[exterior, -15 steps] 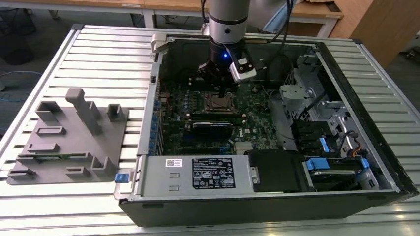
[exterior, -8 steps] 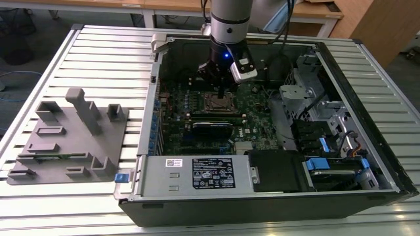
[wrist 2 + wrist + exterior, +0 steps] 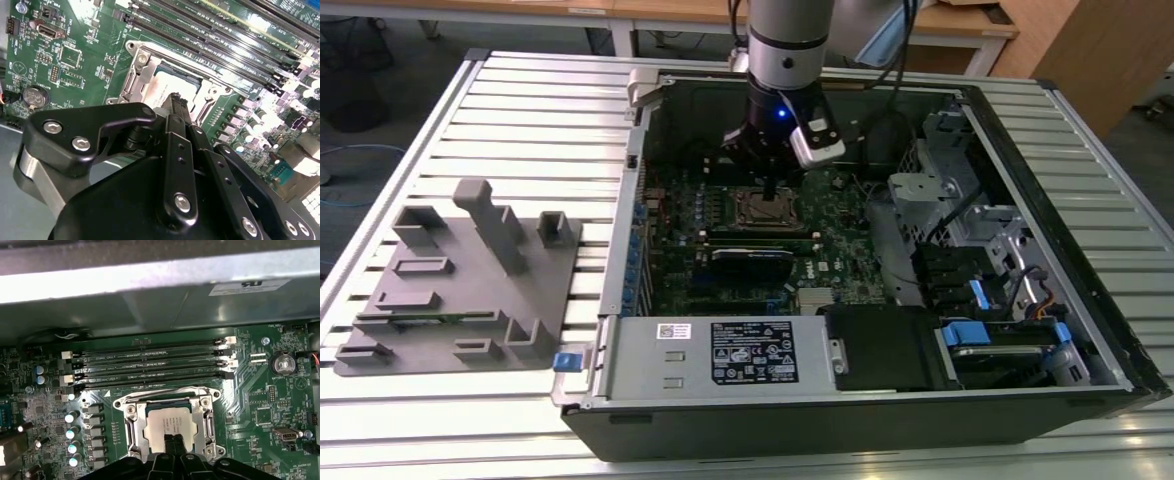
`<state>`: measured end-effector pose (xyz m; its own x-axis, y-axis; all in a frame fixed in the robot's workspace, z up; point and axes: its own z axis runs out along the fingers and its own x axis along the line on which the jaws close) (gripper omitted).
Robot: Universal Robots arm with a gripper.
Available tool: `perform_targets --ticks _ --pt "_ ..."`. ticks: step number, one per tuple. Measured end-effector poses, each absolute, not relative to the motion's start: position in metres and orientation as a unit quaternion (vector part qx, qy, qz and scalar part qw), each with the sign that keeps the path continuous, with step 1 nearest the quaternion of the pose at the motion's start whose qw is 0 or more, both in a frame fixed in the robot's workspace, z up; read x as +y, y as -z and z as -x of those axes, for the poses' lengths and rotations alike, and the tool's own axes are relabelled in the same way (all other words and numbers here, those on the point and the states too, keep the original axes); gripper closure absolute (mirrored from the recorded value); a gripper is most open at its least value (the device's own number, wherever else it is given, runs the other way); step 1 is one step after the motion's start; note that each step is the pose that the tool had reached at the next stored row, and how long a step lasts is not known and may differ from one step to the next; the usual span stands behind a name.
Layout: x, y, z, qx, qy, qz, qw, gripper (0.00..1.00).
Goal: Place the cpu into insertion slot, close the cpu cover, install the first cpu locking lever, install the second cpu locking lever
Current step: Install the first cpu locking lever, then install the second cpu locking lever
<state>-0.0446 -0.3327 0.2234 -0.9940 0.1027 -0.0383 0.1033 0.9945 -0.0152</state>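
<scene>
End effector [image 3: 173, 444] sits low over the insertion slot [image 3: 168, 424], fingers drawn together into a narrow closed tip with nothing held between them — same closed posture in the second wrist view [image 3: 176, 102]. In the exterior view the end effector [image 3: 769, 187] hangs from the arm inside the open computer case [image 3: 1067, 330], directly above the socket on the green motherboard [image 3: 841, 240].

Cpu [image 3: 167, 421] lies flat inside the insertion slot, silvery top facing up, visible in both wrist views [image 3: 172, 86]. Cpu cover [image 3: 135, 427] is down over it — the metal frame surrounds the chip, whose top shows through the square window. Fingertips [image 3: 168, 442] meet at the chip's near edge; whether they touch it I cannot tell.

Memory slots [image 3: 150, 365] run in parallel rows just beside the socket. A coin battery [image 3: 283, 363] sits well apart on the board. Case rests on a slatted metal table [image 3: 520, 110]; a grey fixture block [image 3: 467, 280] stands to the exterior view's left of the case.
</scene>
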Motion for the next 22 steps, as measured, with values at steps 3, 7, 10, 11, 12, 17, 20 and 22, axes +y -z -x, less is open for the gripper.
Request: perform_targets --ticks 3,7,10,11,12,17,20,22 --pt "-0.3327 -0.2233 0.0446 0.999 0.008 -0.046 0.019 0.89" --pt "-0.3327 -0.2233 0.0446 0.999 0.008 -0.041 0.019 0.89" --pt "-0.3328 -0.2239 0.0447 0.999 0.008 -0.041 0.019 0.89" --pt "-0.3328 -0.2247 0.0446 0.999 0.008 -0.041 0.019 0.89" --pt "-0.3327 -0.2256 0.0446 0.999 0.008 -0.041 0.019 0.89" --pt "-0.3327 -0.2269 0.0446 0.999 0.008 -0.041 0.019 0.89" --pt "-0.3327 -0.2271 0.0446 0.999 0.008 -0.041 0.019 0.89" --pt "-0.3327 -0.2277 0.0446 0.999 0.008 -0.041 0.019 0.89"
